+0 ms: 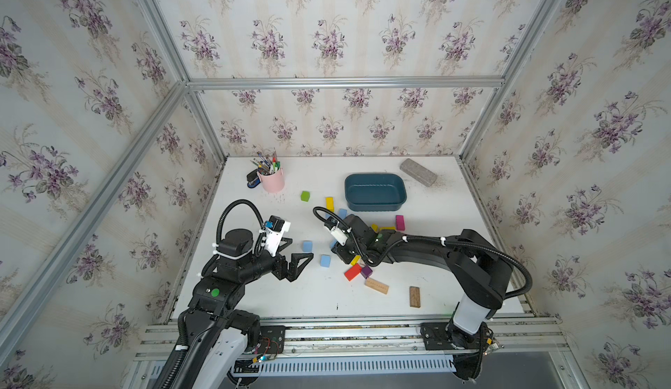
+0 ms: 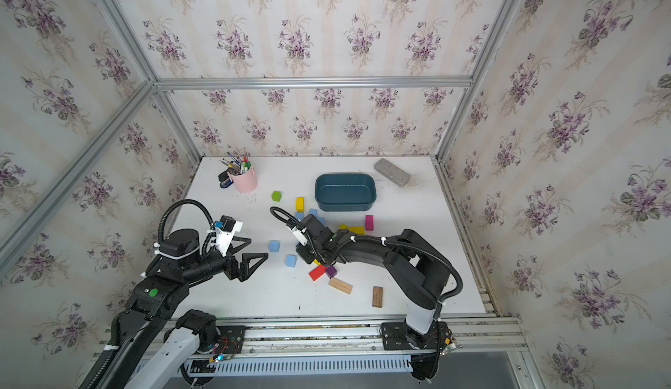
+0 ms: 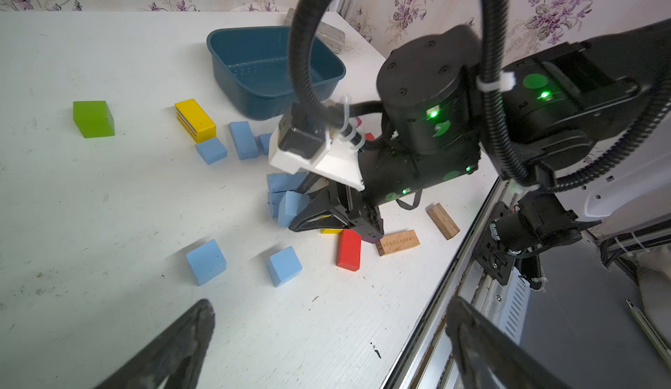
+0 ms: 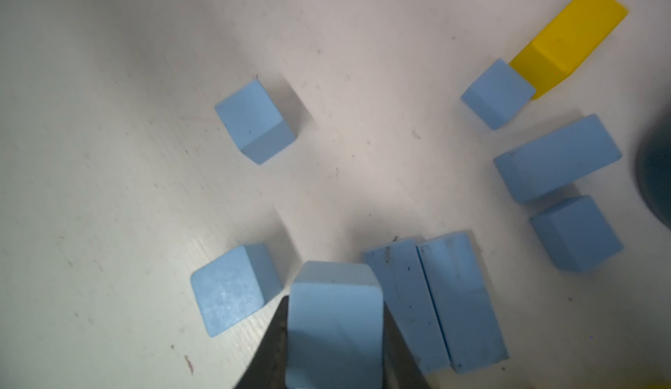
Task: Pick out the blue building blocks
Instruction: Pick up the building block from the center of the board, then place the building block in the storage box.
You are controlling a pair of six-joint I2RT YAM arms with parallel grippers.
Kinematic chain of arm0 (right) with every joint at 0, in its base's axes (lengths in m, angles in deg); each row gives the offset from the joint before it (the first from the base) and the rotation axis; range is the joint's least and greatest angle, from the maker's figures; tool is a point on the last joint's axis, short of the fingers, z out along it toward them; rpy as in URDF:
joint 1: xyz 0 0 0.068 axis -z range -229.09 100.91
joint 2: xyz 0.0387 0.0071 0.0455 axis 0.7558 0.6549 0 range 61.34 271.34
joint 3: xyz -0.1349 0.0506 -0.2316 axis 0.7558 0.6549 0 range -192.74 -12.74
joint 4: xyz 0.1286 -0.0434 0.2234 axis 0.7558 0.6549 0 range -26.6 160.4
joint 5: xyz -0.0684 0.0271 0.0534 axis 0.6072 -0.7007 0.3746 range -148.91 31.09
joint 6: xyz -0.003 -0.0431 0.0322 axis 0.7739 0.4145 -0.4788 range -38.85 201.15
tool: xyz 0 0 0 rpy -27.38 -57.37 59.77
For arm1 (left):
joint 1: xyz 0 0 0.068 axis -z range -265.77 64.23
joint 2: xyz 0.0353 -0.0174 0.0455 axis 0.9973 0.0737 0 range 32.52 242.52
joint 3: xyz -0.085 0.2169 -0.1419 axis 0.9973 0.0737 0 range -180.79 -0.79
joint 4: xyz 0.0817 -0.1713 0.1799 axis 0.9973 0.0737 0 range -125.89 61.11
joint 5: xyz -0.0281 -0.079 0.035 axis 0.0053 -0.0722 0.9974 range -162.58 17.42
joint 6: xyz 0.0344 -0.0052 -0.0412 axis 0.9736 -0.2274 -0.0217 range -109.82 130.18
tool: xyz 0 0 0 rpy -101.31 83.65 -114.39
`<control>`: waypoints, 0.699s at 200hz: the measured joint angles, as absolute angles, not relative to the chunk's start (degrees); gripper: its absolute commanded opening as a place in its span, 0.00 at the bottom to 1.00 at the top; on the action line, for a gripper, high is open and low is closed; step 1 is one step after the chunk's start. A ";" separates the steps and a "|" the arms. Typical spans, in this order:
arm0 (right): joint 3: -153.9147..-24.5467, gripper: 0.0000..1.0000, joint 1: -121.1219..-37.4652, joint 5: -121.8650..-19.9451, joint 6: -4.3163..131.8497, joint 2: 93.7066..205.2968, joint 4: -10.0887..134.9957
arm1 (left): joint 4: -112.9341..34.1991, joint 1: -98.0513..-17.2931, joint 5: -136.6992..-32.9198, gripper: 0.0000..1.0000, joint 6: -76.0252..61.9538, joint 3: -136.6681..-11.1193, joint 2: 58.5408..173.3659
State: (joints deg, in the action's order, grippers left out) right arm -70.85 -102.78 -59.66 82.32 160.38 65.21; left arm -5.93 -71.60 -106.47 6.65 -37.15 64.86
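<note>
Front edge: a dark wooden block and a pale wooden block lie on the white tabletop.
Red block: just beyond the pale one, with a purple block just beside it.
Left tool: released, jaws spread wide, pointing toward the loose cubes.
Loose cubes: a nearer blue cube and a farther blue cube lie apart from each other on the tabletop, between the two tools.
Right tool: clenched on the held blue block, which sits tilted between the fingers.
Flat blue bricks: two, side by side and touching, just beside the held one.
Far blue group: a small blue cube touches the yellow striped block; a blue oblong brick and another blue piece lie near the tub.
Other colours: a green cube to the left, a magenta block to the right.
Teal tub: beyond the blocks.
Back edge: a pink pen cup and a grey brick.
</note>
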 measured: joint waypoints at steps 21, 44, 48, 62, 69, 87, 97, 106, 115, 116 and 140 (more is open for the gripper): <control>-72.18 0.08 -101.19 -56.75 79.68 157.69 64.42 | -5.93 -71.60 -106.29 0.99 6.65 -37.15 64.84; -75.13 0.08 -98.04 -53.43 76.62 156.88 64.64 | -5.93 -71.60 -106.25 0.99 6.65 -37.15 64.84; -75.72 0.08 -97.45 -53.02 76.22 156.91 64.77 | -5.93 -71.60 -106.23 0.99 6.65 -37.15 64.84; -78.34 0.08 -94.89 -51.51 74.30 157.56 65.21 | -5.93 -71.60 -106.12 0.99 6.65 -37.15 64.84; -79.79 0.09 -93.78 -50.81 73.36 158.33 65.36 | -5.93 -71.60 -106.10 0.99 6.65 -37.15 64.84; -83.74 0.09 -90.37 -50.37 70.80 161.54 66.39 | -5.93 -71.60 -106.08 0.99 6.65 -37.15 64.84; -86.19 0.09 -88.47 -50.20 69.51 163.81 67.72 | -5.93 -71.60 -106.05 0.99 6.65 -37.15 64.86; -88.27 0.09 -86.94 -50.41 68.46 165.89 68.53 | -5.93 -71.60 -106.05 0.99 6.65 -37.15 64.86; -90.58 0.09 -85.52 -50.41 67.46 168.14 69.67 | -5.91 -71.60 -106.03 0.99 6.65 -37.15 64.86; -90.78 0.09 -85.41 -50.41 67.39 168.34 69.69 | -5.91 -71.60 -106.03 0.99 6.65 -37.15 64.86; -97.03 0.10 -83.35 -50.72 65.60 174.35 72.40 | -5.91 -71.60 -105.90 0.99 6.63 -37.15 64.99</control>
